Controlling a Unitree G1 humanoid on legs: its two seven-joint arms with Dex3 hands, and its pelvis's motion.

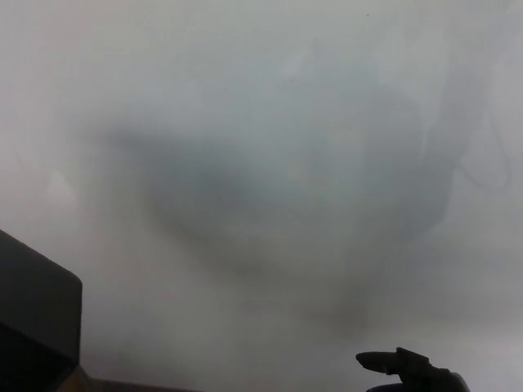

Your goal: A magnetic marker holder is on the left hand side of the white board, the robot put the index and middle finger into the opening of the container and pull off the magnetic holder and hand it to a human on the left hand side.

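Observation:
The black magnetic marker holder (37,314) is a boxy shape cut off by the bottom-left corner of the head view, in front of the whiteboard (261,122). I cannot make out my left hand; the holder and the picture's edge hide whatever carries it. My right hand (409,371) shows at the bottom right, open, with its fingers stretched toward the left and nothing in them, far from the holder.
The whiteboard fills nearly the whole view, with blurred dark reflections across its middle and right side. A thin brownish strip (86,380) shows just under the holder at the bottom edge.

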